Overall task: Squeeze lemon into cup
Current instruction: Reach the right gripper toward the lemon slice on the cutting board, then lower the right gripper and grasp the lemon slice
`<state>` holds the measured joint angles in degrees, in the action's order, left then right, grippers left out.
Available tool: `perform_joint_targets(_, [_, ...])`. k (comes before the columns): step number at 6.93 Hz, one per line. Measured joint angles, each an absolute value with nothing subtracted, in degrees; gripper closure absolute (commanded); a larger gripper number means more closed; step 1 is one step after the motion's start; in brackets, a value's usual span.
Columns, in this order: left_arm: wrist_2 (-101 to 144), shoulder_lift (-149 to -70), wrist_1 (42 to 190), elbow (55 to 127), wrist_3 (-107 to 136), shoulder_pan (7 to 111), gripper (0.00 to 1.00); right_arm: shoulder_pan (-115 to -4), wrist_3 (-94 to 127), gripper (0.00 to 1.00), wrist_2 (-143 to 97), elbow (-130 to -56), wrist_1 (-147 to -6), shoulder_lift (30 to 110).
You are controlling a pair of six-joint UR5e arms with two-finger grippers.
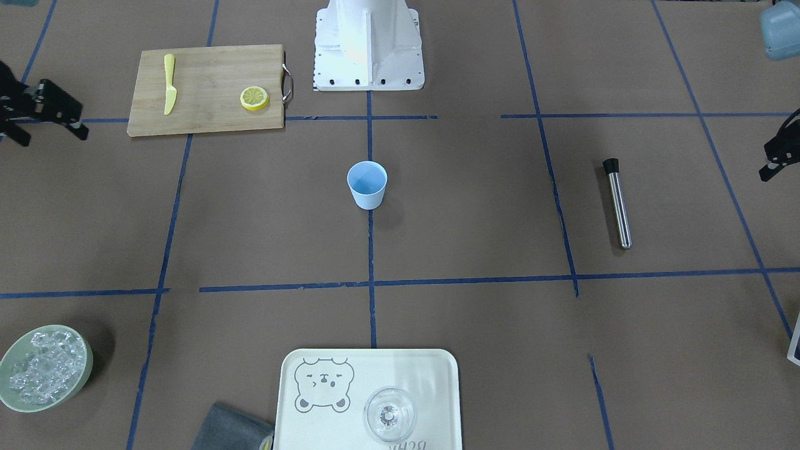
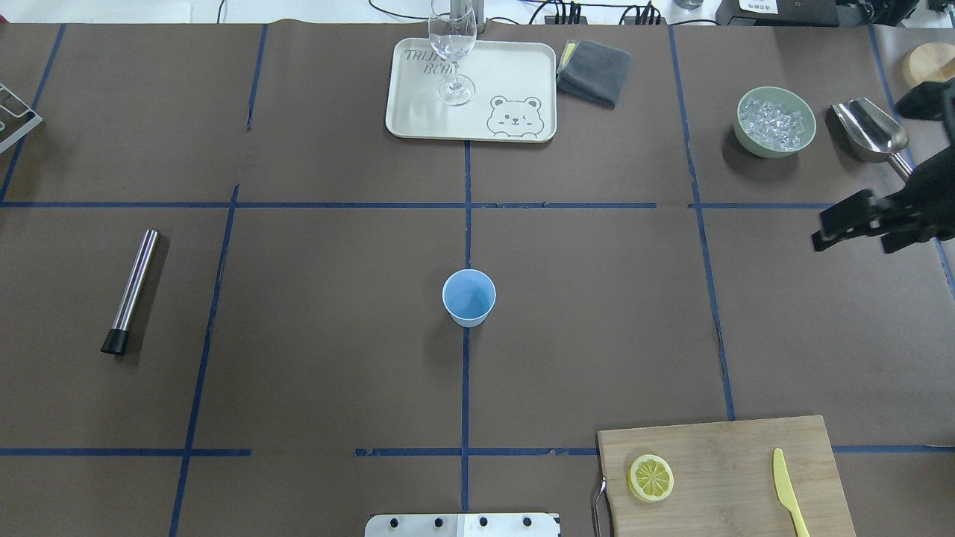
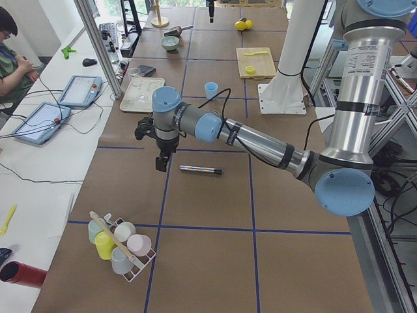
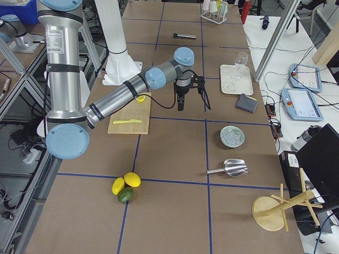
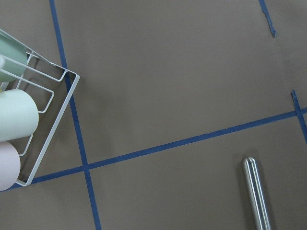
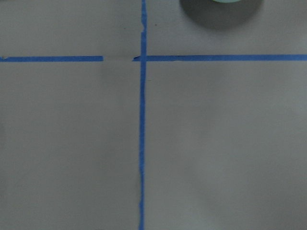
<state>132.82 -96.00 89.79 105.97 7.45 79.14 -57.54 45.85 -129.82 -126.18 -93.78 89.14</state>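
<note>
Evidently no step is complete: the lemon slice lies flat on the bamboo cutting board, well apart from the light-blue cup, which stands upright at desk centre. The right pincer and left pincer hang at the desk edges, nothing visibly held; both are wide open. Pickup, carry and squeeze remain.

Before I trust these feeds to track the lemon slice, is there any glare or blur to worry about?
Front-facing view: the white robot base is blown out, but the lemon and cup read crisp. Overhead view: even light, soft shadows only. Right wrist view: hazy and washed out, showing mostly blue tape lines.
</note>
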Motion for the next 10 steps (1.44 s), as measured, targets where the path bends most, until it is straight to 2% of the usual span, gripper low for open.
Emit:
perform_joint_targets(2, [133.7, -96.1, 89.8, 105.9, 7.6, 78.8, 0.0, -43.1, 67.3, 0.0, -119.7, -129.4, -84.9, 89.3])
perform_joint_targets(5, [133.4, -96.9, 90.3, 106.2, 12.1, 76.0, 0.0, -26.8, 83.3, 0.0, -105.1, -131.8, -81.6, 89.4])
perform_joint_targets(8, [133.4, -97.1, 91.0, 105.7, 13.0, 75.0, 0.0, -10.2, 93.9, 0.0, -87.0, -131.8, -81.5, 89.5])
perform_joint_targets(10, [133.4, -97.1, 91.3, 105.7, 13.1, 74.7, 0.0, -3.3, 97.2, 0.0, -80.1, -129.1, -81.2, 89.3])
